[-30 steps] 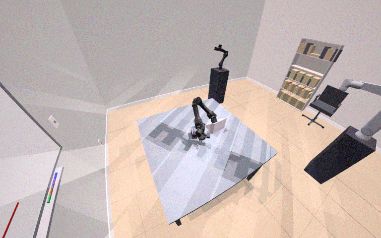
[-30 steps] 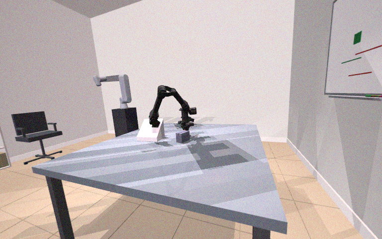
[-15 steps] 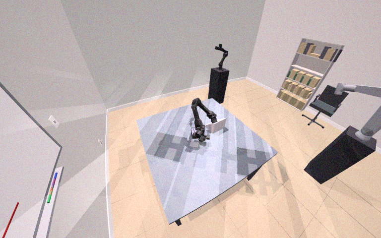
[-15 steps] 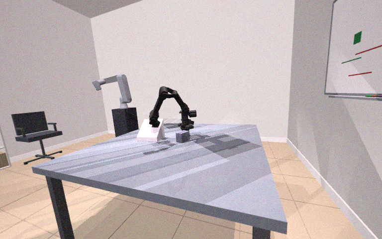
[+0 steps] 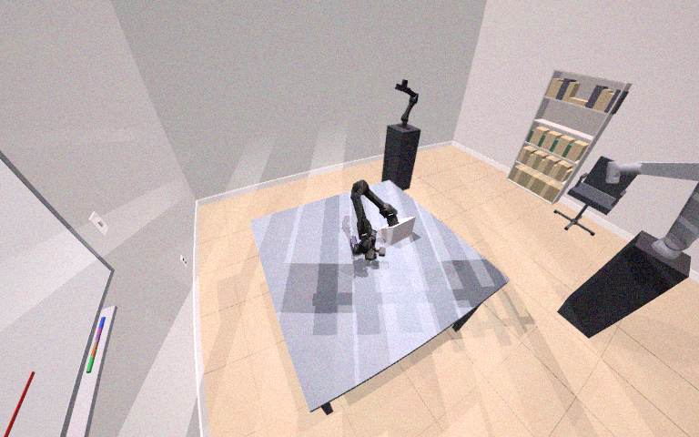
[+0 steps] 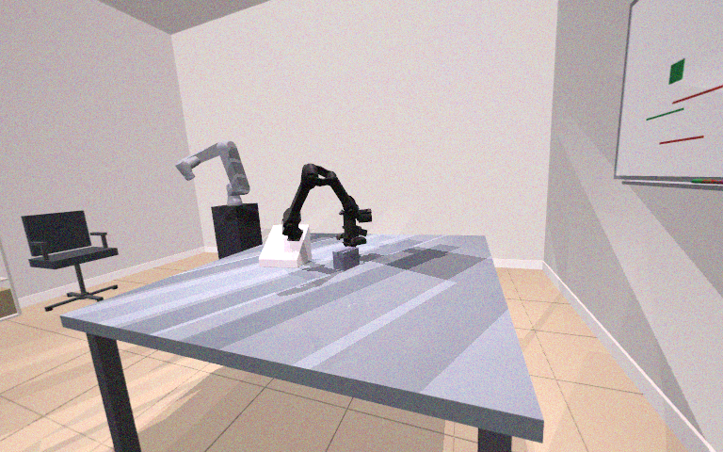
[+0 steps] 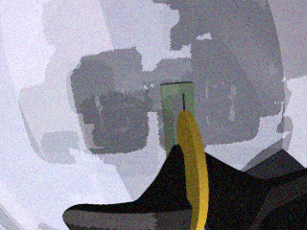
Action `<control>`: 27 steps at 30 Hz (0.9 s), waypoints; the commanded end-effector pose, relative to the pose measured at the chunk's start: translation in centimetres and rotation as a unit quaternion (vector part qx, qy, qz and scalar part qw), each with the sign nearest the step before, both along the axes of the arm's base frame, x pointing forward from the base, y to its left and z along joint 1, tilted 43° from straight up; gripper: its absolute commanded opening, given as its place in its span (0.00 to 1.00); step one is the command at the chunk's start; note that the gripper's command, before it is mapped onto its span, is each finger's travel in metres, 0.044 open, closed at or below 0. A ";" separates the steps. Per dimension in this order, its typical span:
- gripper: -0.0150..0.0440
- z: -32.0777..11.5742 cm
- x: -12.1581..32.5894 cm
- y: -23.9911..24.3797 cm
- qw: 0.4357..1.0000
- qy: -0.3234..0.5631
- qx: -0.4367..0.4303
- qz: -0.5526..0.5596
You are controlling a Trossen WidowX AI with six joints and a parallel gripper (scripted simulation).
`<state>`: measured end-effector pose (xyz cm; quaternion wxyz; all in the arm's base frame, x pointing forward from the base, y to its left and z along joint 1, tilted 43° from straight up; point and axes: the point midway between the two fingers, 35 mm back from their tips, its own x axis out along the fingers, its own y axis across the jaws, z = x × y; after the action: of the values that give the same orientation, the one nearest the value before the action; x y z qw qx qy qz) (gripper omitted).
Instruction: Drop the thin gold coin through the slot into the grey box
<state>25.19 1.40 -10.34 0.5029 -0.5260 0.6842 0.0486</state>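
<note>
I see lots of open tabletop (image 6: 373,330) on the near side, and its edges are far from my arm; my end effector (image 7: 192,218) is pinched tight on the thin gold coin (image 7: 192,172), which stands on its edge between the dark fingers, above the small green holder (image 7: 177,111); the boxy grey box (image 6: 345,259) sits just below the end effector; a white wedge block (image 6: 285,248) stands beside the box.

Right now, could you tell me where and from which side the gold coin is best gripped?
Grip the gold coin across its two flat faces near the upper rim, coming straight down from above. It stands on edge above the green holder, so only the thin faces suit narrow fingers. The pincer is already shut on it that way.
</note>
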 end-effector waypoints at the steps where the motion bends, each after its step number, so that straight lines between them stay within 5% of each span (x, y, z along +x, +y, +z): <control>1: 0.25 0.0 0.0 0.0 1.000 0.001 -0.001 0.002; 27: 0.25 4.3 0.0 4.4 1.000 0.001 0.003 0.003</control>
<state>25.05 4.94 -6.85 0.4966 -0.5282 0.6867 0.0525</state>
